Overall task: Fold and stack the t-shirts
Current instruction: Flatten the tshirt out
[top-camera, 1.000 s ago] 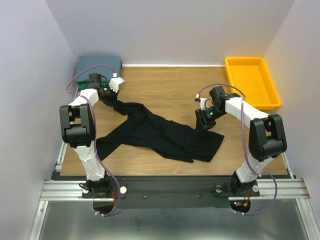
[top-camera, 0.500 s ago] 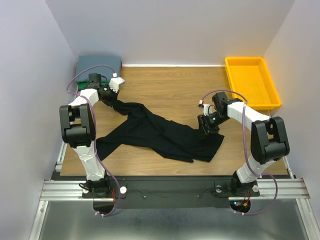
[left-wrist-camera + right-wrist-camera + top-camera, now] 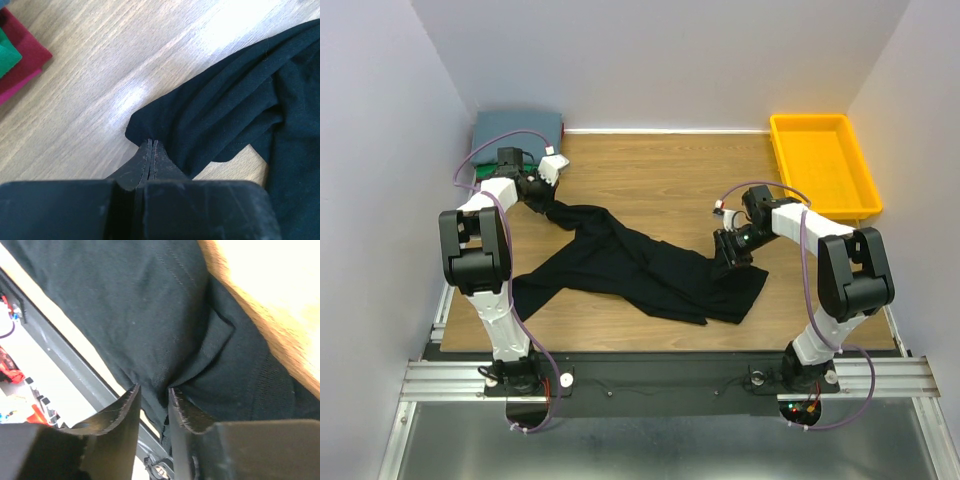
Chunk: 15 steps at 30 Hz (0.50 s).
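Note:
A large black t-shirt (image 3: 630,265) lies crumpled across the middle of the table. My left gripper (image 3: 544,202) is shut on its far left corner; the left wrist view shows the jaws (image 3: 152,142) pressed together on the black cloth (image 3: 240,90). My right gripper (image 3: 730,255) sits low on the shirt's right part. Its fingers (image 3: 152,390) stand a little apart, with a fold of the black cloth (image 3: 150,305) between them. A folded slate grey-blue t-shirt (image 3: 515,125) tops a stack in the far left corner, with red (image 3: 20,60) and green (image 3: 7,55) folded ones under it.
A yellow plastic bin (image 3: 810,120) stands at the far right of the table. White walls close in the left, back and right sides. A metal rail (image 3: 670,375) carries both arm bases at the near edge.
My right gripper has dropped slightly onto the shirt's right part, and its jaws widened and then narrowed. The left gripper and its hold have not changed.

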### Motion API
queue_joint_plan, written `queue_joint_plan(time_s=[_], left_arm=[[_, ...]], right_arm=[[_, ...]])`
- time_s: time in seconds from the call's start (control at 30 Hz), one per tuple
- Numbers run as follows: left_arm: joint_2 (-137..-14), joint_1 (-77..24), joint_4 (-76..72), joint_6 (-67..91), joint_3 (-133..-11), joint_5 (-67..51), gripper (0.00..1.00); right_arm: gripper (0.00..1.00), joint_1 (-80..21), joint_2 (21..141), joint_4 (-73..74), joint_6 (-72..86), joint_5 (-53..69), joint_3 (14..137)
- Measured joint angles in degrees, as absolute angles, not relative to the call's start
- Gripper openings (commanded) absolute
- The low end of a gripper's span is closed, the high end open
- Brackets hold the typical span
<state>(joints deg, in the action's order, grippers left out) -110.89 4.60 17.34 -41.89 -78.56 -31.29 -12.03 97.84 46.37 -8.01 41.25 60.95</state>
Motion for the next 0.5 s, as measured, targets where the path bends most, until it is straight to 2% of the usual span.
queue_joint_plan(time_s=[0.1,0.13,0.37,0.5], left_arm=[[-111.22,4.60,17.34,-41.89,-78.59,-31.33,0.00],[-111.37,4.60,17.37,-41.80,-78.59,-31.35,0.00],[-111.70,4.62,17.91,-41.08,-79.35,-32.42,0.00],[-111.55,5.02,19.00,-40.25,-80.93,-34.13,0.00]], right_arm=[[0.11,-12.03,97.73,46.24,-8.23,42.39,60.95],[0.01,-12.03,97.73,46.15,-8.60,42.57,60.95],[0.01,-12.03,96.97,46.65,-9.17,41.30,62.67],[0.00,-11.94,94.63,47.37,-9.74,36.42,67.13]])
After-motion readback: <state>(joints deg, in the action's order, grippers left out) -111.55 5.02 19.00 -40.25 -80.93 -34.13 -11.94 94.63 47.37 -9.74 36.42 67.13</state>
